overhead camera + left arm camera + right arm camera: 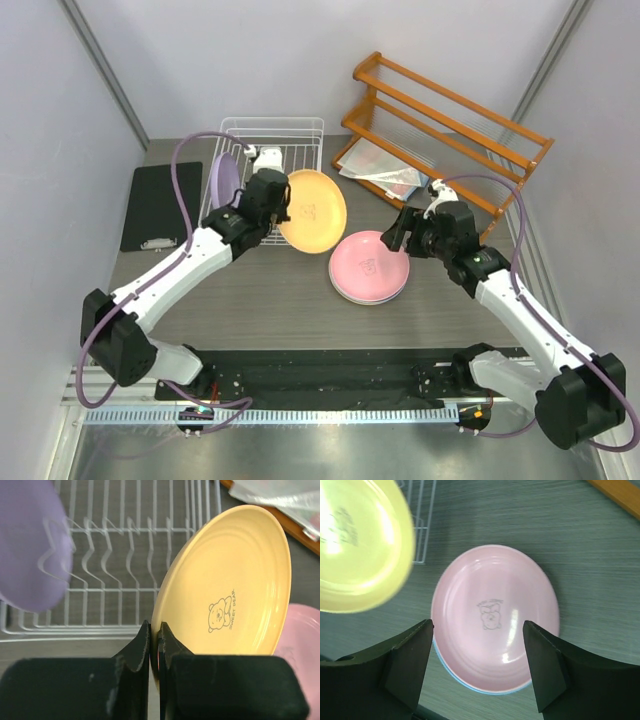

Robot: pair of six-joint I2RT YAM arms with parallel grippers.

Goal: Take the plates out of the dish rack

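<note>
Four plates are showing, one of each colour. A yellow plate (312,210) is hanging tilted just off the 3 o'clock side of the dish rack (290,135). A lilac plate (224,180) is standing upright among the tines at the rack's 9 o'clock end. A pink plate (369,265) is lying face up on the bench (270,300), at about 4 o'clock from the rack. It is resting on a light blue plate (470,688), of which only a thin rim is peeking out; whether anything more is lying under that pair cannot be told. The one white wire rack is sitting toward 12 o'clock on the bench. The left gripper (280,203) is pinching the yellow plate's rim, its two fingers pressed onto the edge. The right gripper (400,235) is hovering above the pink plate with its fingers spread wide, gripping nothing. In the left wrist view the lilac plate is showing only as a blurred patch cut off by the frame, while the yellow plate's bear mark is reading "SWEET BEAR". In the right wrist view the yellow plate is washed out and cropped at 10 o'clock. One orange wooden shelf rack (450,120) is standing at 2 o'clock with a clear bag (385,172) under it, its contents hard to make out. One black clipboard (165,205) is lying at 9 o'clock.
</note>
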